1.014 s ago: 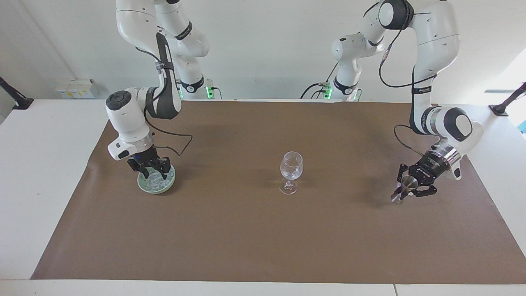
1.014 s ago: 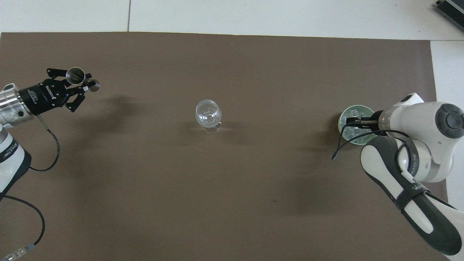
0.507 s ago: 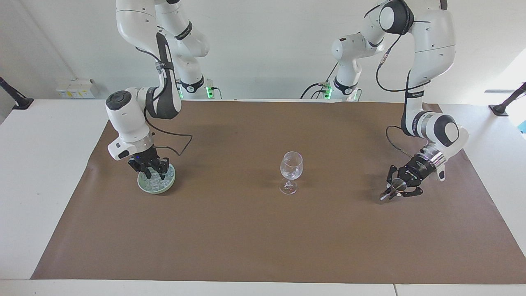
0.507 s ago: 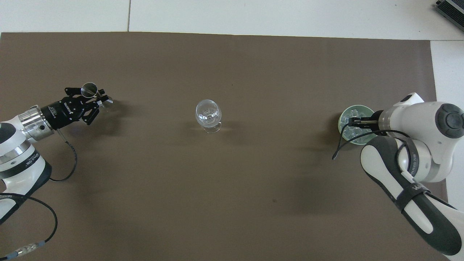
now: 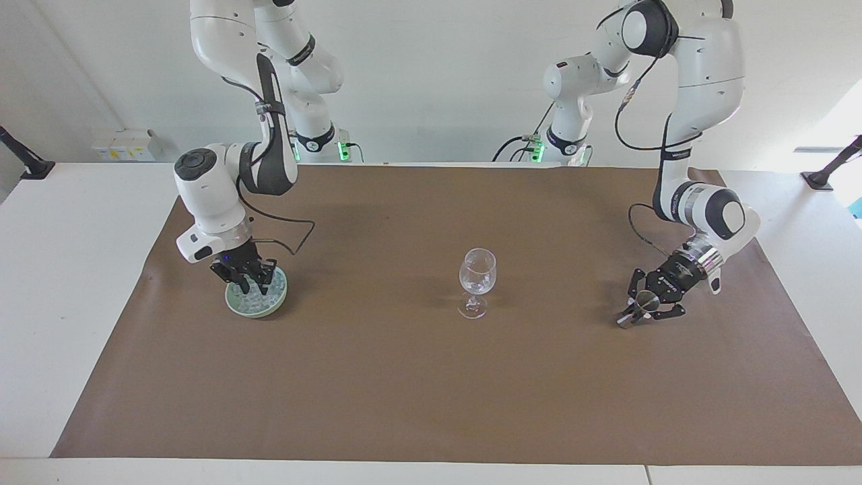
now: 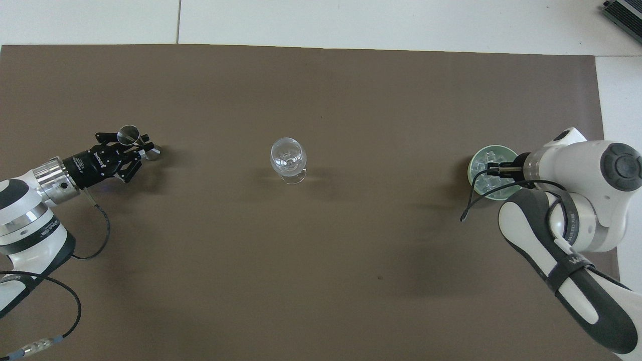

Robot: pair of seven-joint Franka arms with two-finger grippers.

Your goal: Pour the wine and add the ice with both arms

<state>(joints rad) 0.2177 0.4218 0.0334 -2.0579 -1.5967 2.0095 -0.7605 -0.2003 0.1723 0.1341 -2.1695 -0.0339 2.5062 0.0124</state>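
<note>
An empty clear wine glass point(image 5: 477, 273) point(image 6: 287, 155) stands upright mid-mat. My left gripper point(image 5: 641, 308) point(image 6: 140, 147) is shut on a small metal jigger point(image 5: 627, 321) point(image 6: 128, 134). It holds the jigger tilted, low over the mat, toward the left arm's end of the table and well apart from the glass. Toward the right arm's end sits a green bowl point(image 5: 233, 306) point(image 6: 474, 168) of ice point(image 5: 256, 302) point(image 6: 487, 160). My right gripper point(image 5: 248, 287) point(image 6: 490, 169) reaches down into it among the cubes. No wine shows in any vessel.
A brown mat point(image 5: 404, 391) point(image 6: 321, 260) covers most of the white table point(image 5: 67, 269). Black cables hang from both wrists.
My left gripper has come down close to the mat with the jigger and shifted a little toward the glass. The right gripper has stayed in the ice bowl.
</note>
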